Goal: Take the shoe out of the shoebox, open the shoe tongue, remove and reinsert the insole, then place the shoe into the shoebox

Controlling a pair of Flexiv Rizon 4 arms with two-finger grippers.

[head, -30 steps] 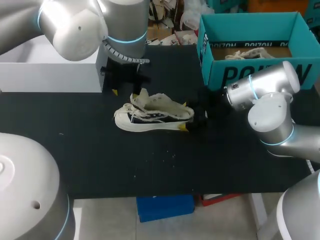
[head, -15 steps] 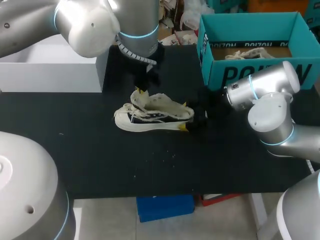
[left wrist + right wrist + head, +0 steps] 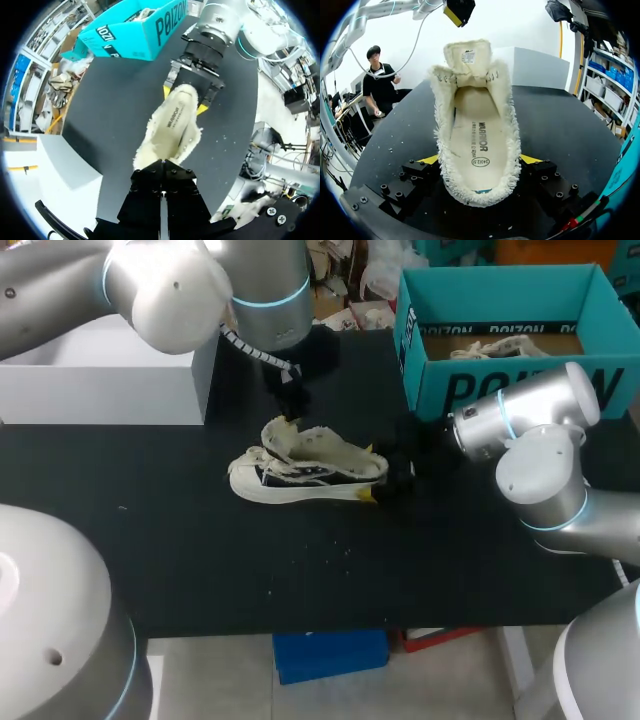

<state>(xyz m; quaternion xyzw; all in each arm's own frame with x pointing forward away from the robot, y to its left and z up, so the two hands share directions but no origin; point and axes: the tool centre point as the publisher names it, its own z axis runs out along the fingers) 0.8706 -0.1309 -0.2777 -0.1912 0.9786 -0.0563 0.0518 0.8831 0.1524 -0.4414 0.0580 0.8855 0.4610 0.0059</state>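
- The cream, frayed-edge canvas shoe (image 3: 310, 472) rests on the black table (image 3: 200, 550), near the open teal cardboard shoebox (image 3: 440, 390) and outside it. A hard pull at its front could, I judge, drag it out of the heel grip or tip it over.
- The padded cream tongue (image 3: 467, 54) stands upright over the laces. A closed tool coming down on it may just press it back into the opening.
- The printed pale insole (image 3: 477, 140) lies flat inside. If the tongue folds back, the way in narrows and the insole could crumple when it is pulled.
- My left arm comes in from the far left, wrist bent down. The left gripper (image 3: 290, 405) hangs just above the tongue without touching it. In the left wrist view its black fingers sit pressed together with nothing between them.
- My right arm reaches in low along the table. The right gripper (image 3: 479, 160) is clamped on the shoe's heel, one yellow tip on each side.
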